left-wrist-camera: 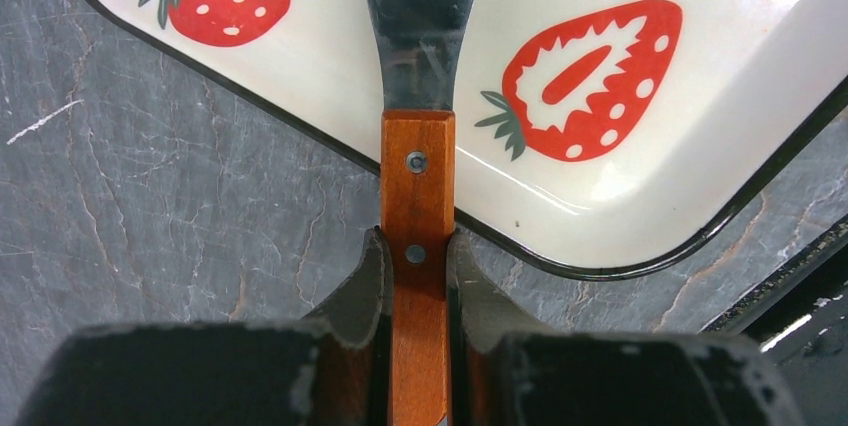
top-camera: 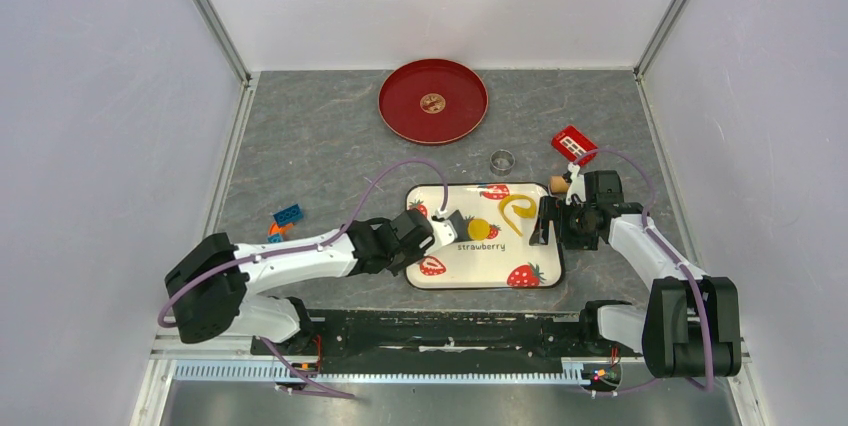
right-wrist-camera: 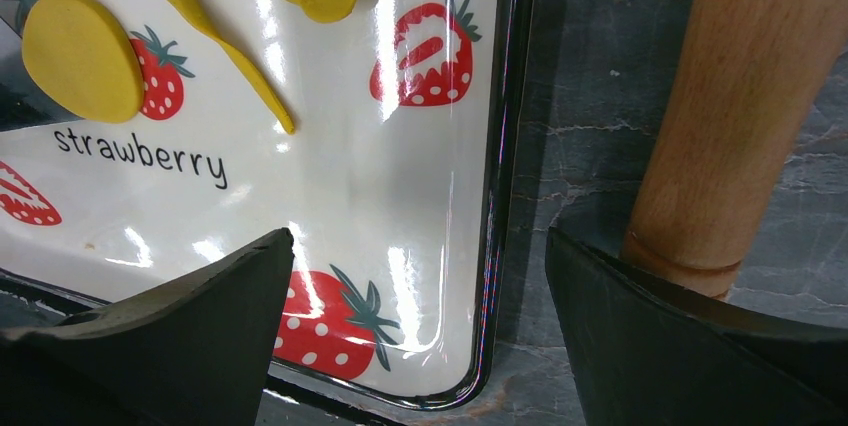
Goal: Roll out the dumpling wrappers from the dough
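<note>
**Tray hemmed in on both sides; open table far left**

The left gripper (left-wrist-camera: 415, 256), clamped on a spatula (left-wrist-camera: 418, 176), comes in over the tray's (top-camera: 480, 268) left edge, and the blade runs up to the disc (top-camera: 479, 229), blocking that approach. The right gripper (right-wrist-camera: 420, 266), jaws wide, straddles the tray's right rim, and a wooden pin (right-wrist-camera: 740, 116) just beside its outer finger closes that side. A dough strip (top-camera: 515, 212) lies between the disc and the right gripper. Beyond the tray, a ring (top-camera: 502, 161) and a red block (top-camera: 574, 144) narrow the way to the plate (top-camera: 410, 86). A blue block (top-camera: 288, 214) sits by the left arm. Bare table (top-camera: 310, 136) between the plate and the left wall leaves room to pass.
</note>
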Controlling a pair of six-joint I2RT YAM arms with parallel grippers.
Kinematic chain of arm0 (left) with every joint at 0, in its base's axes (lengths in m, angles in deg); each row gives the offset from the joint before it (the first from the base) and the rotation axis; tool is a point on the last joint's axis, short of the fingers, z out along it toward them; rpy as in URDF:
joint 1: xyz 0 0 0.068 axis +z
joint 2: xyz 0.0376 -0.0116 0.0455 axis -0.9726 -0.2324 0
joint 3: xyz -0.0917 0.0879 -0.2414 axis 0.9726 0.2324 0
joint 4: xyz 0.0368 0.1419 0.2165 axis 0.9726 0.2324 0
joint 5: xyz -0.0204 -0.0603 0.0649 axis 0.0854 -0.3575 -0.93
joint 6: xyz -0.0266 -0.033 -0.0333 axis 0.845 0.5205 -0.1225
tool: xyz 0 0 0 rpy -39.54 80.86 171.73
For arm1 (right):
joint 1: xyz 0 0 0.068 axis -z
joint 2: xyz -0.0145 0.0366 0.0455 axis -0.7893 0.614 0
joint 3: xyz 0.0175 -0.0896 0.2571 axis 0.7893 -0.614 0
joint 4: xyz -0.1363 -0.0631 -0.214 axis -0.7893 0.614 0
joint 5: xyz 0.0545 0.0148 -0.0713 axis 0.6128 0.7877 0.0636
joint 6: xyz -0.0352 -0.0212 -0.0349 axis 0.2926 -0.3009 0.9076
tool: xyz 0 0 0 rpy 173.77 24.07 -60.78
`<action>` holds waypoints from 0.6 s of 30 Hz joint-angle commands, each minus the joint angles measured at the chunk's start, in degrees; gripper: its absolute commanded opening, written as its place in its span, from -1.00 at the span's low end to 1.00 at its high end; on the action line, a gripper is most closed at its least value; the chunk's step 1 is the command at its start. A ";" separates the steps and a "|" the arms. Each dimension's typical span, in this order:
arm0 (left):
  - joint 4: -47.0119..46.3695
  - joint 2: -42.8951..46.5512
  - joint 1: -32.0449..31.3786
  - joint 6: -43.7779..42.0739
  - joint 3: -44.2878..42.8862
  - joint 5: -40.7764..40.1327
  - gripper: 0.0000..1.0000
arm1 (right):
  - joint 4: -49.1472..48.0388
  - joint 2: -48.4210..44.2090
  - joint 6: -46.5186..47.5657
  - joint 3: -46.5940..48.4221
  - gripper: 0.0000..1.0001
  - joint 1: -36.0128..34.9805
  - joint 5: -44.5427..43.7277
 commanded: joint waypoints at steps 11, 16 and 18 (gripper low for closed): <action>0.33 -4.02 -0.32 -2.19 -5.74 0.81 -0.95 | -1.28 0.30 0.98 -0.50 0.96 0.18 1.56; 1.93 -5.60 -0.33 -1.86 -7.80 1.72 -0.95 | -1.23 0.26 1.00 -0.46 0.96 0.18 1.72; 2.76 -5.95 -0.23 -1.59 -8.51 2.50 -0.96 | -1.28 0.27 0.99 -0.37 0.96 0.12 1.90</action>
